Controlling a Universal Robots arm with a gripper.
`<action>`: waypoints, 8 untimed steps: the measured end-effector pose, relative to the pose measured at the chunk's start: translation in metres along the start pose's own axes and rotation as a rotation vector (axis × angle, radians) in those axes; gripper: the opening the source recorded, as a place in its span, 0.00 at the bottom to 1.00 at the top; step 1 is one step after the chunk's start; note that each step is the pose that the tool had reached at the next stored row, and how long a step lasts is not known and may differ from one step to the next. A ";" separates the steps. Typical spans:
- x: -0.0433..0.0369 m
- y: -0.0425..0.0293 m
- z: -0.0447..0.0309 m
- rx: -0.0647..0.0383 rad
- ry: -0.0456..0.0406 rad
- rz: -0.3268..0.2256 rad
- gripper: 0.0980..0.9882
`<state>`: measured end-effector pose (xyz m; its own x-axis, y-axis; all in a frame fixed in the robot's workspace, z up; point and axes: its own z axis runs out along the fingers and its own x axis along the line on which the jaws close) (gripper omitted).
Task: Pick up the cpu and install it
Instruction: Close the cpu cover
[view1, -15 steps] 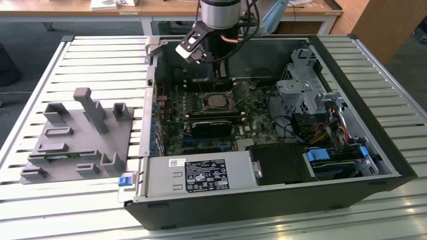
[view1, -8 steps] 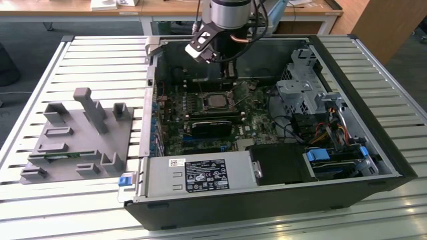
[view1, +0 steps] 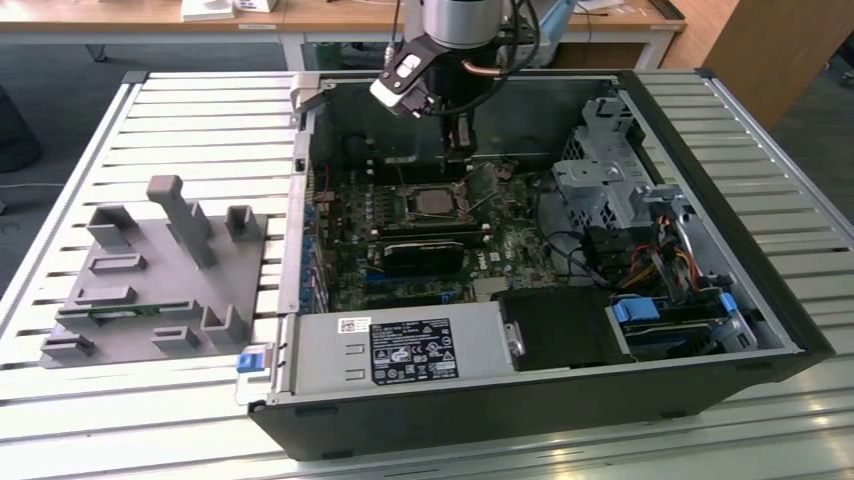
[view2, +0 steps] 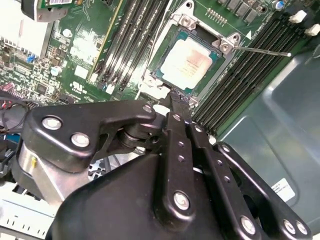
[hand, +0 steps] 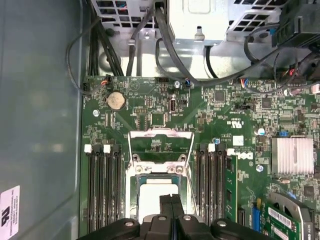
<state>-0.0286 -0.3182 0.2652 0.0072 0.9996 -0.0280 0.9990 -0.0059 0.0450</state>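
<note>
One pincer (view2: 176, 98), tips pressed together (nothing gripped), close over the cpu (view2: 192, 62), seated in its socket (view2: 223, 64)

free room straight above the cpu (view2: 187, 62), hemmed by memory slots on both sides.

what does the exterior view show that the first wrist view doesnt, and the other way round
Exterior view: the whole open computer case on a slatted table, a grey fixture tray beside it on the exterior view's left, and the labelled power supply. First wrist view: board detail, such as the round coin battery, a finned silver heatsink and the raised socket frame. Both: the cpu lying in its socket, with the gripper close above it, fingers shut.
</note>
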 end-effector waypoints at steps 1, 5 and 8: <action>0.0000 0.0006 0.0000 0.000 0.0001 0.000 0.01; 0.0001 0.0102 0.0004 0.005 -0.0002 0.000 0.01; 0.0001 0.0199 0.0011 0.010 0.0001 -0.001 0.01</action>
<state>-0.0087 -0.3182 0.2649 0.0059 0.9996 -0.0279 0.9994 -0.0050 0.0345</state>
